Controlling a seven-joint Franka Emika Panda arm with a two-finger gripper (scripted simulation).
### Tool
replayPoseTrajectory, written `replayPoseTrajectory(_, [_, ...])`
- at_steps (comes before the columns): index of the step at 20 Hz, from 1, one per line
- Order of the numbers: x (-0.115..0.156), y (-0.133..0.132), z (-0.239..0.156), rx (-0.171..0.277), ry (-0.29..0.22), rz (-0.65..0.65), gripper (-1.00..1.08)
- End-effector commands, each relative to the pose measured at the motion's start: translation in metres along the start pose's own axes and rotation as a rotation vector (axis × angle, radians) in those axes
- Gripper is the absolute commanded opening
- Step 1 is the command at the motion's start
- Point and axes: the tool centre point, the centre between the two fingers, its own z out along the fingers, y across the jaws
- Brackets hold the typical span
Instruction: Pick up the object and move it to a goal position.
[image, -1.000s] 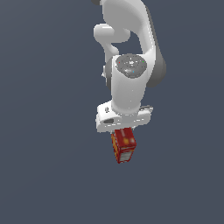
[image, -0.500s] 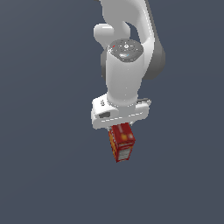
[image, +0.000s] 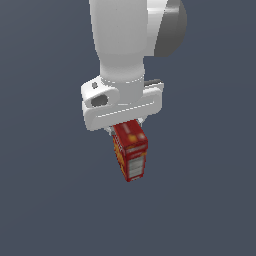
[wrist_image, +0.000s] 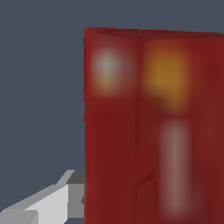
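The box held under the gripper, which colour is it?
Mainly red box, with orange-yellow graphics and blurry white label panels; the exterior view shows it best.

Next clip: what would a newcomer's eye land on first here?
The red box, hanging tilted under the white arm's pincer in mid-frame of the exterior view, against a plain grey-blue backdrop. In the wrist view the same box fills most of the picture, blurred, with one pale finger beside it.
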Motion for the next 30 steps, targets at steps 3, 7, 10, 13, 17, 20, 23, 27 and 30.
replayPoseTrajectory(3, [-0.003,0.020,-0.052,-0.001,0.040,-0.065,-1.00])
replayPoseTrajectory(7, [-0.006,0.038,-0.097,-0.001,0.074,-0.122,-1.00])
replayPoseTrajectory(10, [-0.008,0.051,-0.129,-0.001,0.097,-0.162,-1.00])
replayPoseTrajectory(13, [-0.010,0.063,-0.156,0.000,0.118,-0.196,-1.00])
replayPoseTrajectory(17, [-0.012,0.075,-0.184,0.001,0.139,-0.231,-1.00])
replayPoseTrajectory(20, [-0.013,0.082,-0.199,0.002,0.150,-0.250,-1.00])
replayPoseTrajectory(23, [-0.013,0.087,-0.209,0.002,0.158,-0.263,-1.00])
replayPoseTrajectory(27, [-0.013,0.091,-0.218,0.003,0.165,-0.273,-1.00])
replayPoseTrajectory(30, [-0.013,0.092,-0.221,0.003,0.167,-0.277,-1.00])
